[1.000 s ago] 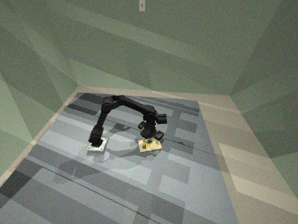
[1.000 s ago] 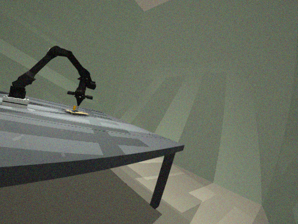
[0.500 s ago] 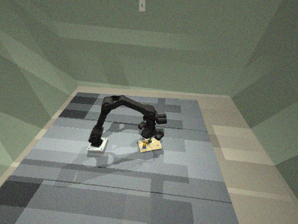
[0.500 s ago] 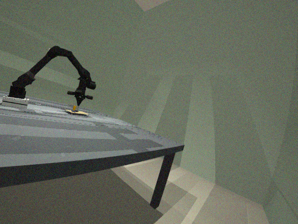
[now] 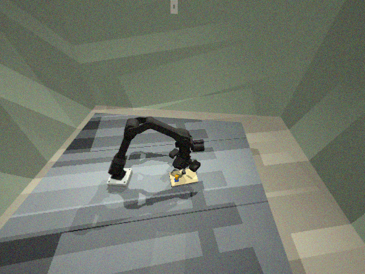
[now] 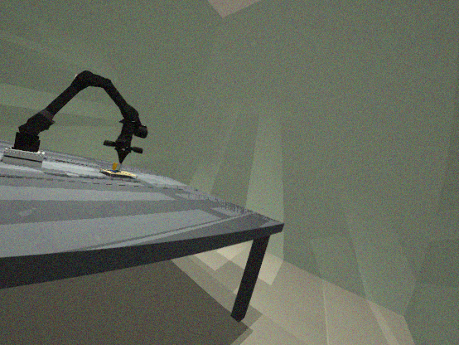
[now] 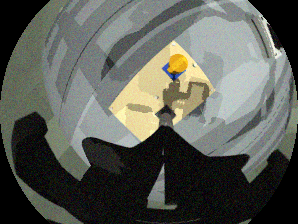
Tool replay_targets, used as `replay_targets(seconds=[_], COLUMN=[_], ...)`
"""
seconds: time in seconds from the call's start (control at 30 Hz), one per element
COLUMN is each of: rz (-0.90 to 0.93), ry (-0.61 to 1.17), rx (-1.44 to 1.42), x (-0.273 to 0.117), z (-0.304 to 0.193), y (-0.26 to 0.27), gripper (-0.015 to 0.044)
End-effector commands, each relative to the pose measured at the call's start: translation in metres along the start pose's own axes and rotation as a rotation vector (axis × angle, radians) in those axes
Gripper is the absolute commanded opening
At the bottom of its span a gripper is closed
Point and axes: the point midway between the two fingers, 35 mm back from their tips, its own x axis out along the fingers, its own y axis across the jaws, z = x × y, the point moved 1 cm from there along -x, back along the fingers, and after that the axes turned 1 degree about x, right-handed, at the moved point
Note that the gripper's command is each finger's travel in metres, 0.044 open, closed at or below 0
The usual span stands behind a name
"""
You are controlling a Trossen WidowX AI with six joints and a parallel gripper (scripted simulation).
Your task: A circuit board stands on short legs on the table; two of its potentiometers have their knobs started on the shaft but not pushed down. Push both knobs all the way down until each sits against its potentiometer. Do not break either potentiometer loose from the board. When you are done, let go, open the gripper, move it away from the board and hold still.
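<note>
Looking from the top first, what do you see?

"The end effector (image 5: 184, 172) (image 6: 120, 162) (image 7: 164, 128) points down over the circuit board (image 5: 192, 178) (image 6: 129, 174) (image 7: 131, 95), which lies beneath it on the desk (image 5: 145, 244) (image 6: 166, 216) (image 7: 95, 45). An orange knob (image 5: 176, 176) (image 6: 115, 166) (image 7: 178, 63) stands just beside its tip, over a blue potentiometer (image 5: 176, 180) (image 7: 165, 67)."

And the exterior view?

"The fingers are pressed together into a point, nothing pinched. The orange knob rises upright next to them, so I'd guess it still needs pushing."

What does the wrist view add?

"A grey knob (image 7: 166, 118) sits right at the fingertips, with a dark body under it. Whether they touch, or how far down it is, I cannot tell."

How will these handle?

"Light and stiff, I'd expect, with a snug shaft and fragile mounts. No grip is needed: press the middle of each cap with closed fingers, straight down. A sideways shove could slip off the cap or break a potentiometer loose."
</note>
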Motion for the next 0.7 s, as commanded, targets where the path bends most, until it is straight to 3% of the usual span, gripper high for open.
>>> replay_targets(seconds=[0.0,0.67], rz=[-0.018,-0.018], ry=[-0.013,-0.013], rx=[0.002,0.002], x=[0.022,0.009], z=[-0.002,-0.002], y=[0.000,0.001], gripper=[0.0000,0.0000])
